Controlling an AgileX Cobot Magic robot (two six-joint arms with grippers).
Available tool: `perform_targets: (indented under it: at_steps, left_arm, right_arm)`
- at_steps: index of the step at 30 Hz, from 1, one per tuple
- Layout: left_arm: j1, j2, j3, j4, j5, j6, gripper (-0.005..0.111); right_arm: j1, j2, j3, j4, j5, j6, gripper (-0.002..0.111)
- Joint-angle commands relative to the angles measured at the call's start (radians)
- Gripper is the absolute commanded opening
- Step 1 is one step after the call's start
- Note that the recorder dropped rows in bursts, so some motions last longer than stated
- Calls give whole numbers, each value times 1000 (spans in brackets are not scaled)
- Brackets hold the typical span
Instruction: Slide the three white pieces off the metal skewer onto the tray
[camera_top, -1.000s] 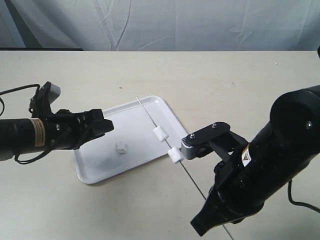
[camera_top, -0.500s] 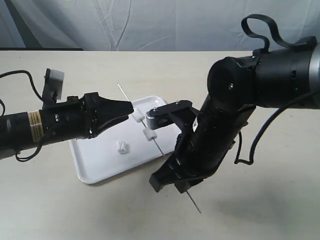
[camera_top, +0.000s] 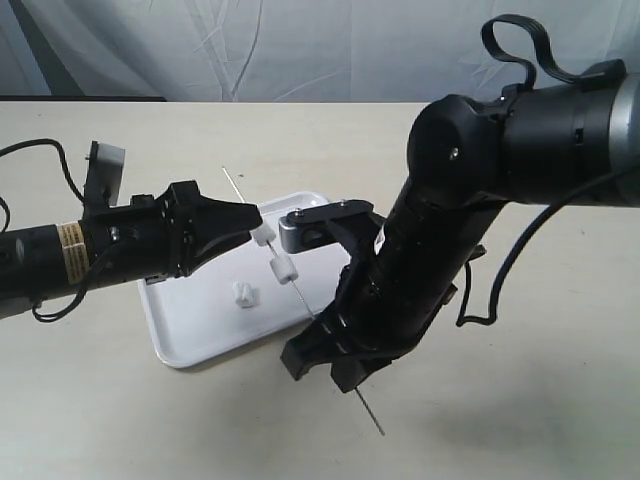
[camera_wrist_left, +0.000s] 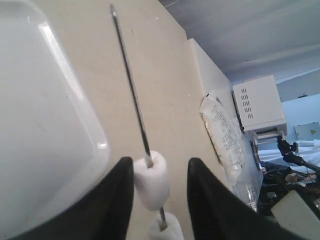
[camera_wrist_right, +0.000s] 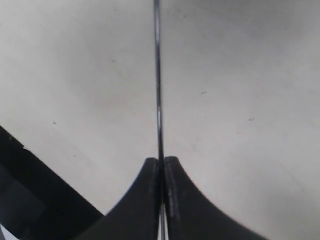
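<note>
The metal skewer (camera_top: 310, 307) slants above the tray (camera_top: 190, 335), and my right gripper (camera_top: 351, 379) is shut on its lower part; the bare end sticks out past the fingers (camera_wrist_right: 158, 75). Two white pieces are threaded on it, the upper one (camera_top: 263, 236) and the lower one (camera_top: 283, 268). My left gripper (camera_top: 254, 226) is open with its jaws on either side of the upper piece (camera_wrist_left: 151, 180), one finger (camera_wrist_left: 117, 200) touching it and the other standing off. The lower piece (camera_wrist_left: 167, 227) sits just behind. The third white piece (camera_top: 243, 293) lies loose on the tray.
The big black right arm (camera_top: 440, 240) hangs over the tray's right corner. A cable (camera_top: 500, 290) loops beside it. The left wrist view shows a plastic bag (camera_wrist_left: 225, 135) and a white box (camera_wrist_left: 257, 105) beyond the table's edge. A grey cloth (camera_top: 300, 45) hangs behind.
The right arm swung in from the lower right, carrying the skewer and its two pieces up and left. The left gripper reached right until its open jaws straddled the upper piece.
</note>
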Motion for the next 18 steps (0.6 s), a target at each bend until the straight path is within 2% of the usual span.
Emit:
perform_targets:
  at_steps: [1, 5, 12, 18]
  left_arm:
    - [-5, 1, -1, -10, 4, -3, 36]
    - [-5, 1, -1, -10, 4, -3, 36]
    - [-5, 1, -1, -4, -13, -5, 35]
    - [-5, 1, -1, 6, -25, -32, 26]
  right_arm:
    - [-2, -9, -5, 42, 4, -39, -1]
    - [-2, -9, -5, 124, 4, -105, -1]
    - [-2, -9, -5, 119, -4, -107, -1]
    - [-2, -9, -5, 107, -4, -107, -1]
